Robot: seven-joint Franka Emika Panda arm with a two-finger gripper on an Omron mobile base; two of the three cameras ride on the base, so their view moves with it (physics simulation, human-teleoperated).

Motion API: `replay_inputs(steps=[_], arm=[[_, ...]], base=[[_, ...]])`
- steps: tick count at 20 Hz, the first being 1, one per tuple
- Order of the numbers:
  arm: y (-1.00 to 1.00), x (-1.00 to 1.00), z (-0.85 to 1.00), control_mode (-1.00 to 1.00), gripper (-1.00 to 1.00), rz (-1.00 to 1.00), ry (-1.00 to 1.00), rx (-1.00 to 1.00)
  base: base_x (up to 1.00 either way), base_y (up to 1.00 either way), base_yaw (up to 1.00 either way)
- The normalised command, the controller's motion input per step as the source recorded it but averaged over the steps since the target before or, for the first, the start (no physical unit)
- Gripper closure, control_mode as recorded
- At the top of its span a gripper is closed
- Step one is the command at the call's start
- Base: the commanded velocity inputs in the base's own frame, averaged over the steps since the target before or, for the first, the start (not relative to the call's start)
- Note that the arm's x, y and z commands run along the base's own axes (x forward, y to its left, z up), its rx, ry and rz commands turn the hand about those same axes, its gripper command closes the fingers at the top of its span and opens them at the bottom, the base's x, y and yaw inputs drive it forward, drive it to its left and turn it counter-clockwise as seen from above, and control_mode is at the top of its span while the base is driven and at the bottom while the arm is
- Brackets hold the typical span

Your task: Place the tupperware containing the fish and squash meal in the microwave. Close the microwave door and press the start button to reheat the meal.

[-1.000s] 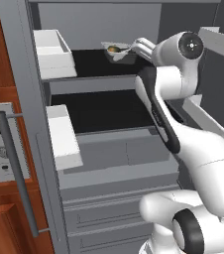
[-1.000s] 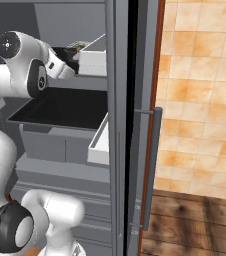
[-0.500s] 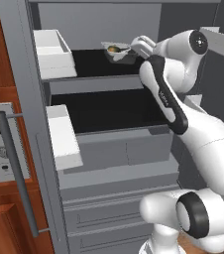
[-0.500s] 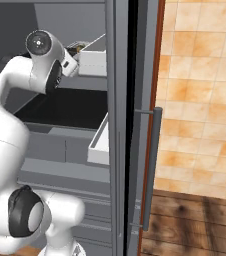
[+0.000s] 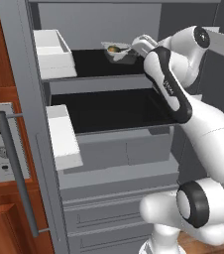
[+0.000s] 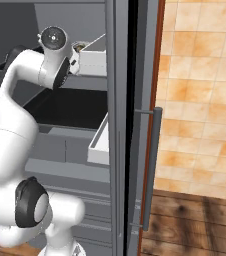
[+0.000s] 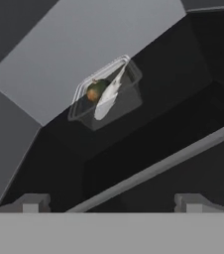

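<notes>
translucent tupperware (image 7: 105, 94) sits on the dark shelf (image 7: 173, 114); pincer (image 7: 111, 203) spread wide.

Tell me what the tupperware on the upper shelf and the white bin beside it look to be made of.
The tupperware: probably thin clear plastic, smooth with a faint grey tint; the food shows straight through its walls and the rim catches light as pale lines. The white bin: seemingly opaque matt plastic, though the render leaves it open; its walls are flat, evenly white, and nothing shows through.

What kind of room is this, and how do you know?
Likely a kitchen: the open fridge has dark shelves and white door bins, a tupperware of food sits inside, and a microwave is built into wooden cabinets.
</notes>
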Motion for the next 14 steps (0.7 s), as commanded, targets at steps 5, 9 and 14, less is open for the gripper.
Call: replay_inputs(steps=[5,9,14], arm=[[0.00,0.40,0.00,-1.00,-1.00,-0.01,0.00,0.03],[0.00,0.50,0.00,-1.00,-1.00,0.00,0.02,0.00],[0.06,0.53,0.00,-1.00,-1.00,0.00,0.15,0.00]], base=[[0.00,0.00,0.00],[0.00,0.00,0.00],[0.00,0.00,0.00]])
